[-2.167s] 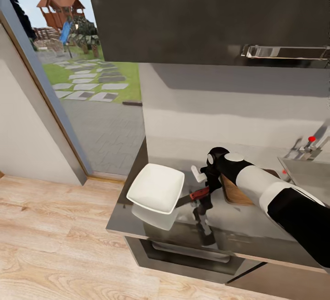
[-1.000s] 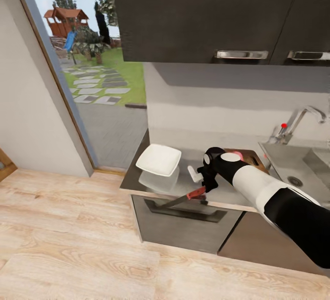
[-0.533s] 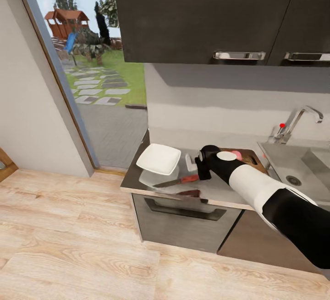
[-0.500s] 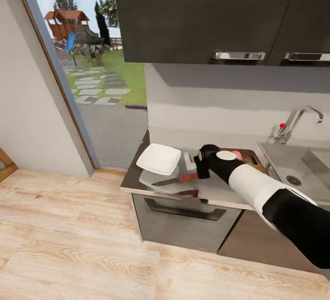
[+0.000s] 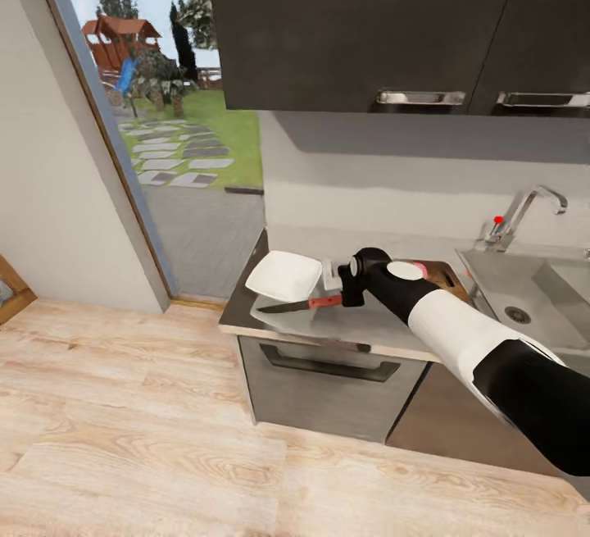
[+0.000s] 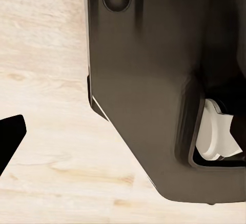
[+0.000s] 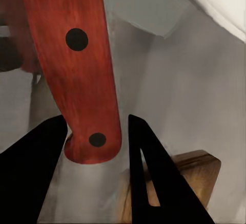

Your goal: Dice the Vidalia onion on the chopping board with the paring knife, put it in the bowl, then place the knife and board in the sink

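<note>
While the left gripper (image 6: 154,106) is seen in its wrist view as a dark housing over light wood floor (image 6: 46,131), with one black fingertip showing far out at the left edge, so that its fingers are judged to be apart, the work at the countertop (image 5: 360,328) is carried by the right arm.

Nearest on the worktop lies the paring knife (image 5: 297,304), held clear of the surface or just above it; which of the two cannot be told. Its long axis runs left to right, the dark blade pointing left and the red handle (image 7: 77,65) ending at the right gripper (image 5: 334,291). In the right wrist view the two black fingertips (image 7: 148,172) are set on either side of the handle's butt end, with narrow slits of grey showing beside it, so the grip is judged to be closed on the handle's last stretch only.

Just beyond the blade, the white bowl (image 5: 283,275) sits at the left end of the counter. To the right, behind the forearm, the chopping board (image 5: 442,275) is partly hidden, and a pinkish scrap on it is taken for the onion (image 5: 421,267).

Further right, the sink (image 5: 533,295) lies well apart from the knife, so the knife must be carried rightward, blade trailing.
</note>
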Robot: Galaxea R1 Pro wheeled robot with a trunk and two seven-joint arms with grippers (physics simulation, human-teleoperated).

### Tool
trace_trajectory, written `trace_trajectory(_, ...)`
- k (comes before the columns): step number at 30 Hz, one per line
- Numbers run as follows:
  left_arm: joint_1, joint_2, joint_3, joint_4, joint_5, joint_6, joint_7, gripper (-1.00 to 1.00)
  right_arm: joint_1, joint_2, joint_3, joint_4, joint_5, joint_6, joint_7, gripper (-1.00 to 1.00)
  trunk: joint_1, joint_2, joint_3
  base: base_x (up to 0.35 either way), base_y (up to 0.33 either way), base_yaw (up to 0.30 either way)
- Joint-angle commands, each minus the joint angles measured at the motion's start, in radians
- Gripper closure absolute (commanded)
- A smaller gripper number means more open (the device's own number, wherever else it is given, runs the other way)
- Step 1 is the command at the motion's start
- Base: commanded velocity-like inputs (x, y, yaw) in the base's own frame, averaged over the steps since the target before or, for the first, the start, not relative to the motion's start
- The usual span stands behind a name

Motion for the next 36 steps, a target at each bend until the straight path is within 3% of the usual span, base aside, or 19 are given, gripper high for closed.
trace_trajectory(1, -0.002, 0.000, -0.007, 0.004, 0.011, -0.007, -0.006, -1.00, -0.001, 0.000, 0.003, -0.002, 0.001, 0.007, 0.004, 1.00, 0.000, -0.002, -0.002, -0.322, 0.000, 0.000)
trace_trajectory(7, -0.002, 0.000, -0.007, 0.004, 0.010, -0.007, -0.006, -1.00, -0.001, 0.002, -0.015, -0.023, 0.001, 0.029, -0.001, 1.00, 0.000, -0.002, -0.002, -0.329, 0.000, 0.000)
trace_trajectory(9, -0.002, 0.000, -0.007, 0.004, 0.010, -0.007, -0.006, -1.00, -0.001, 0.001, -0.062, -0.061, 0.001, 0.050, -0.009, 1.00, 0.000, -0.002, -0.002, -0.330, 0.000, 0.000)
trace_trajectory(13, -0.002, 0.000, -0.007, 0.004, 0.010, -0.007, -0.006, -1.00, -0.001, 0.000, -0.219, -0.162, 0.005, 0.121, -0.054, 1.00, 0.000, -0.002, -0.002, -0.272, 0.000, 0.000)
trace_trajectory(16, -0.002, 0.000, -0.007, 0.005, 0.010, -0.007, -0.006, -1.00, -0.001, -0.004, -0.273, -0.215, 0.007, 0.158, -0.145, 1.00, 0.000, -0.002, -0.002, -0.138, 0.000, 0.000)
trace_trajectory(21, -0.002, -0.002, -0.007, 0.004, 0.010, -0.007, -0.006, -1.00, -0.001, -0.007, -0.290, -0.237, 0.010, 0.204, -0.358, 1.00, 0.000, -0.002, -0.002, -0.094, 0.000, 0.000)
trace_trajectory(23, -0.002, -0.004, -0.007, 0.004, 0.010, -0.007, -0.006, -1.00, -0.001, -0.007, -0.290, -0.238, 0.010, 0.265, -0.530, 1.00, 0.000, -0.002, -0.002, -0.081, 0.000, 0.000)
trace_trajectory(26, -0.002, -0.005, -0.007, 0.004, 0.010, -0.007, -0.006, -1.00, -0.001, -0.007, -0.291, -0.226, 0.005, 0.290, -0.655, 1.00, 0.000, -0.002, -0.002, -0.054, 0.000, 0.000)
trace_trajectory(36, -0.002, -0.005, -0.007, 0.004, 0.010, -0.007, -0.005, -1.00, -0.001, -0.004, -0.289, -0.067, 0.005, 0.300, -0.756, 1.00, 0.000, -0.002, -0.002, -0.005, 0.000, 0.000)
